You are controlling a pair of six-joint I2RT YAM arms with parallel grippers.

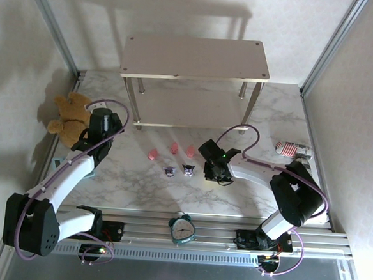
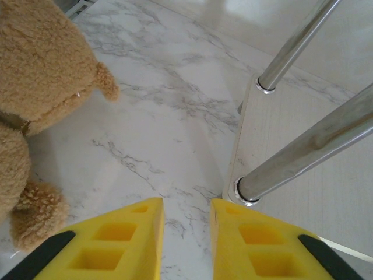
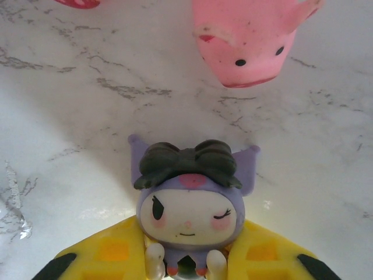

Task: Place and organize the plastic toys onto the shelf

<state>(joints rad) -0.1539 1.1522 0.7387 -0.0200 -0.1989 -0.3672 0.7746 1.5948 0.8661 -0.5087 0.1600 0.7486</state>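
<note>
A teddy bear (image 1: 71,114) sits left of the shelf (image 1: 195,57), an alarm clock (image 1: 182,229) at the near edge. The left claw (image 2: 186,213) — narrowly parted, empty — faces a shelf leg (image 2: 291,52). The right claw (image 3: 189,239) clasps a purple figurine (image 3: 189,204) on the marbled surface (image 1: 138,188), pink pigs (image 1: 174,148) just beyond; pale walls (image 1: 17,90) surround.

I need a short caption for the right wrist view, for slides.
Right gripper grips a purple winking figurine; a pink pig toy lies beyond on the marble table.
</note>
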